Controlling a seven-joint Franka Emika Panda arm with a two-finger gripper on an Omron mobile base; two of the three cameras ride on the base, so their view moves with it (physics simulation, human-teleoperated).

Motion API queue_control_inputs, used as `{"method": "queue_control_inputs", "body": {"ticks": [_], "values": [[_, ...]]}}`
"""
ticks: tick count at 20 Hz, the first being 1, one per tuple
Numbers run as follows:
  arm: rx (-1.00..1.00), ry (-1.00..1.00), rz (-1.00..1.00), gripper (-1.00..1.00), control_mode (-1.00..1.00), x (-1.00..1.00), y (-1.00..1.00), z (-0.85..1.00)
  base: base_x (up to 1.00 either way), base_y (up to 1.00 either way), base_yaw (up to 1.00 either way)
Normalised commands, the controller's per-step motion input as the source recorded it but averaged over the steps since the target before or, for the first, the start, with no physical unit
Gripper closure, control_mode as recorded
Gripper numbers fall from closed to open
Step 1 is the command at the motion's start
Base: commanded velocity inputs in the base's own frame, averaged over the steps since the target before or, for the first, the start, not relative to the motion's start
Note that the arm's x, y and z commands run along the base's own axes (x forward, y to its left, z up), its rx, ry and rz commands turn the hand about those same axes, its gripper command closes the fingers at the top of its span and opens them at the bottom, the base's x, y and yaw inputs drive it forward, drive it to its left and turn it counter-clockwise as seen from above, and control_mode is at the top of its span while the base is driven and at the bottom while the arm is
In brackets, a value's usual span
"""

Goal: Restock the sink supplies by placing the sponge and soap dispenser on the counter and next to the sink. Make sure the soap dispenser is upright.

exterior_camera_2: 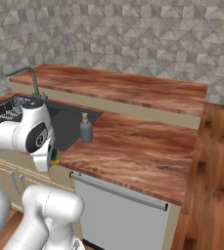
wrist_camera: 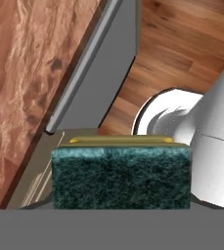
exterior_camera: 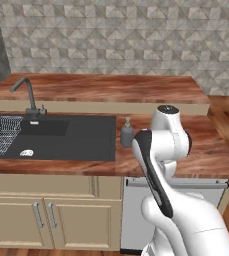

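Note:
The sponge (wrist_camera: pixel 121 178), dark green over a yellow layer, sits close up at the bottom of the hand view, held across my gripper. From the right base view the sponge (exterior_camera_2: pixel 55 155) pokes out under the hand, and my gripper (exterior_camera_2: pixel 50 159) is shut on it just off the front edge of the counter (exterior_camera_2: pixel 133 146), by the sink's right corner. The grey-blue soap dispenser (exterior_camera: pixel 127 133) (exterior_camera_2: pixel 86 130) stands upright on the counter (exterior_camera: pixel 211 150), right beside the black sink (exterior_camera: pixel 86 140) (exterior_camera_2: pixel 64 123). In the left base view the arm hides the hand.
A dark gooseneck faucet (exterior_camera: pixel 29 95) (exterior_camera_2: pixel 33 80) rises behind the sink. A wire rack (exterior_camera: pixel 3 132) and a small white object (exterior_camera: pixel 27 152) lie in the basin's left part. A grey dishwasher front (exterior_camera_2: pixel 118 215) (wrist_camera: pixel 108 63) sits below the counter, with wooden floor to the right.

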Motion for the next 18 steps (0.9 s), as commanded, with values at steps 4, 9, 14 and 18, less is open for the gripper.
{"method": "queue_control_inputs", "body": {"ticks": [4, 9, 14, 18], "values": [[-0.12, 0.21, -0.07, 1.0, -1.0, 0.31, 0.65, -0.31, 0.0, 0.0, 0.0], [-0.08, 0.22, -0.13, 1.0, -1.0, 0.4, 0.42, -0.32, 0.0, 0.0, 0.0], [-0.04, 0.04, -0.02, 1.0, -1.0, 0.49, -0.02, -0.32, 0.0, 0.0, 0.0], [0.0, -0.01, 0.0, 1.0, -1.0, 0.51, -0.23, -0.27, 0.0, 0.0, 0.0]]}}
